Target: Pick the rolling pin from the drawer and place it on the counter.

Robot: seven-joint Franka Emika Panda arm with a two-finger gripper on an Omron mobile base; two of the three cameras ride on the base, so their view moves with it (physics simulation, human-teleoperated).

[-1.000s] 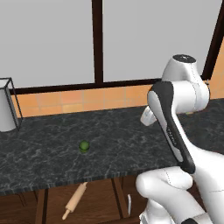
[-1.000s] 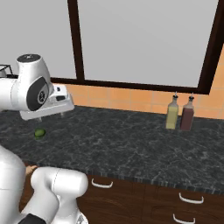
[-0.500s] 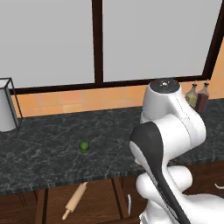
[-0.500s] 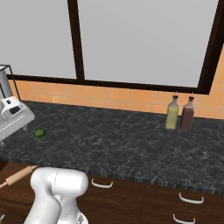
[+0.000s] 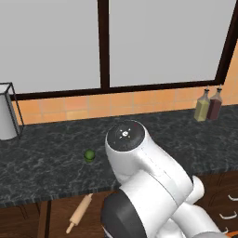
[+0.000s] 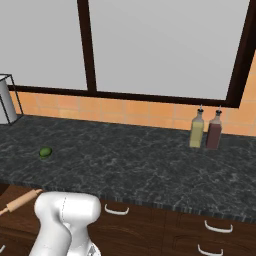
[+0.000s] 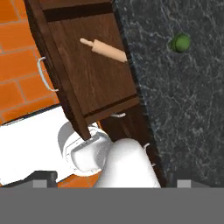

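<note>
Arm swung down low, slim tan rolling pin (image 7: 105,49) with knobbed handles in drawer (image 7: 89,83), fingers' state unclear

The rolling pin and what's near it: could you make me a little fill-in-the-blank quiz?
1. The rolling pin lies in the open ____.
2. The small green thing on the counter is a ____.
3. Two ____ stand at the wall below the window.
4. The pin is partly hidden under the counter's ____.

Missing: drawer; lime; bottles; edge
</note>
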